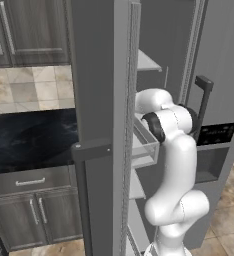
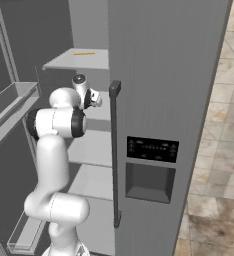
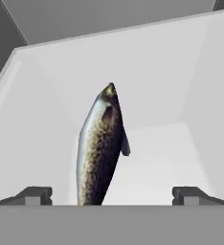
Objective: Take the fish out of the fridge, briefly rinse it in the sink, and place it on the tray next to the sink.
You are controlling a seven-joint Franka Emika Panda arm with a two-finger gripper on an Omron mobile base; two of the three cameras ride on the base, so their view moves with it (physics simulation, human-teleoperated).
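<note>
The fish (image 3: 100, 148), dark grey-black and speckled, lies on a white fridge shelf (image 3: 171, 143) with its pointed end away from the camera. My gripper (image 3: 111, 195) is open, and its two dark fingertips (image 3: 37, 195) stand far apart on either side of the fish's near end without touching it. In the right base view the hand (image 2: 93, 98) reaches into the open fridge (image 2: 164, 75) at shelf height. The sink and the tray are out of view.
The fridge's open door (image 1: 101, 125) stands left of the arm with clear bins (image 1: 146, 145) on its inner side. The other door carries a dark bar handle (image 2: 114, 150) and a black dispenser panel (image 2: 152, 149). A dark counter (image 1: 34, 140) and wood-grain cabinets (image 1: 29, 30) lie left.
</note>
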